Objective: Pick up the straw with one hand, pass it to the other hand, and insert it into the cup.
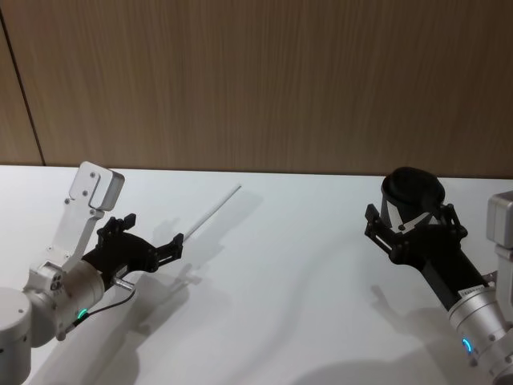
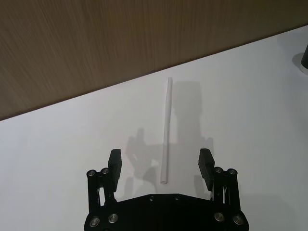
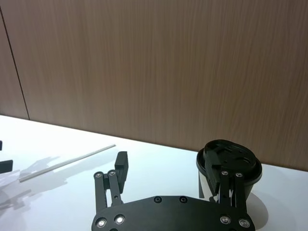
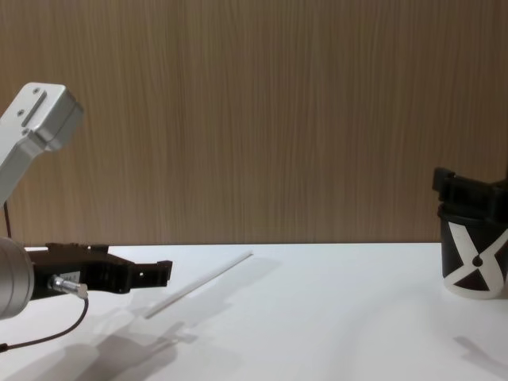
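Head view: white straw point(image 1: 210, 212) lies flat on the table point(image 1: 280, 321), just ahead of the left gripper point(image 1: 152, 234). Left wrist view: straw's near end lies between its wide-spread fingers. Right wrist view: right gripper point(image 3: 167, 162), also wide, empty, one finger against the cup point(image 3: 236, 154). Chest view: cup stands far right.

Lab-like test setup: bare white table point(image 1: 264, 321), wood-panelled wall point(image 1: 256, 80).
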You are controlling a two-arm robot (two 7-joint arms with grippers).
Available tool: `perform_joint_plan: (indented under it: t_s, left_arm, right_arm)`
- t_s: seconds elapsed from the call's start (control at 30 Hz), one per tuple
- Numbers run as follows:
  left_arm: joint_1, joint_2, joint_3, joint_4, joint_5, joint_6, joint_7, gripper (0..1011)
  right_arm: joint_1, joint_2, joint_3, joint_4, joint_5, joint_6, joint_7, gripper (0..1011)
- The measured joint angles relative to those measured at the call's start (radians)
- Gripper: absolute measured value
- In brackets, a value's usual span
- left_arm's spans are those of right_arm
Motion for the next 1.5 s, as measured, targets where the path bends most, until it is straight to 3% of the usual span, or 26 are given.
perform_joint_plan:
  t_s: [0.23,0.63,1.5]
  left_arm:
    - [-0.022,-0.006,-0.001,0.027,-0.005,0.032,-0.011,1003]
    - [-0.082,-0.004,0.032,0.084,0.023,0.076,-0.049,1003]
    - [-0.142,-0.038,0.052,0.181,0.041,0.079,-0.106,1003]
  right_arm:
    - [0.000,0.000,0.000,0.000,0.000,0.000,0.000,1001]
    - [0.000,0.000,0.000,0.000,0.000,0.000,0.000,1001]
    - [0.000,0.000,0.000,0.000,0.000,0.000,0.000,1001]
